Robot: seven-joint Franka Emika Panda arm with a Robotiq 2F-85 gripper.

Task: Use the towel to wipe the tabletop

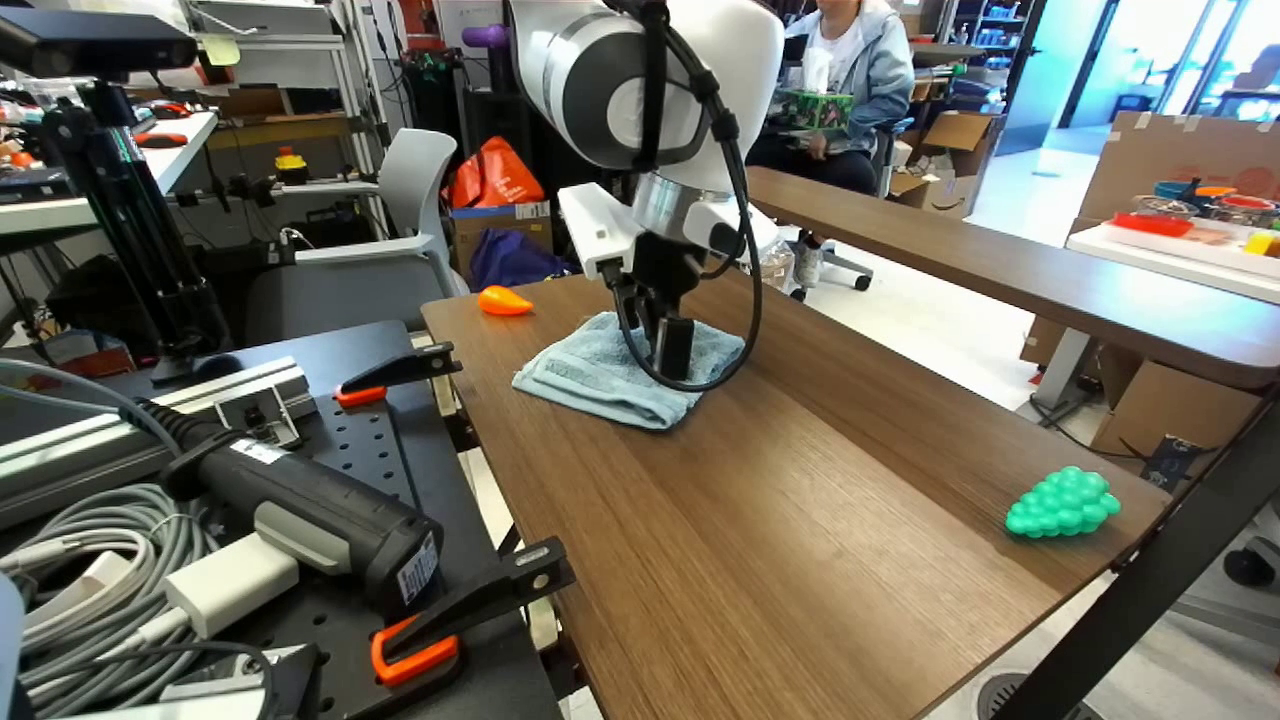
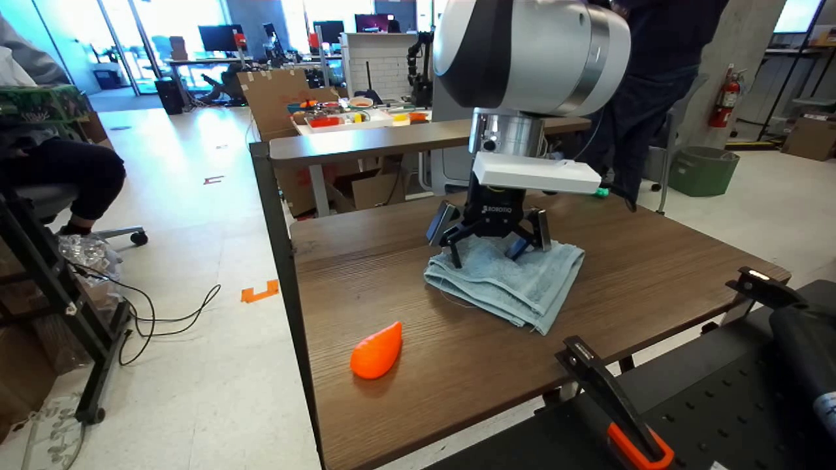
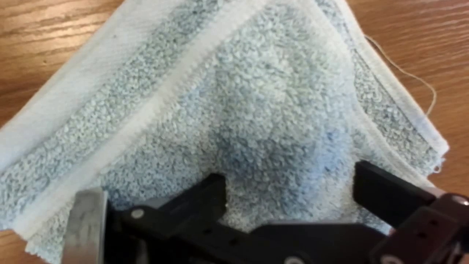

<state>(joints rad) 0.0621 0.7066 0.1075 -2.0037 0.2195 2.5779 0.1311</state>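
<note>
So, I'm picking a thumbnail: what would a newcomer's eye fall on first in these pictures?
Probably the bulky white arm looming over the brown tabletop, its open gripper down at the folded blue-grey towel. Next come two vivid spots of colour: an orange teardrop-shaped object lying near one end of the tabletop, and a bumpy green toy near the opposite end.

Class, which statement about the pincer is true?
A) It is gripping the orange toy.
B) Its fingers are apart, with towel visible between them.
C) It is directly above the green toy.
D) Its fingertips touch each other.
B: in the wrist view, the pincer has its fingers apart, and the towel shows in the gap.
</note>
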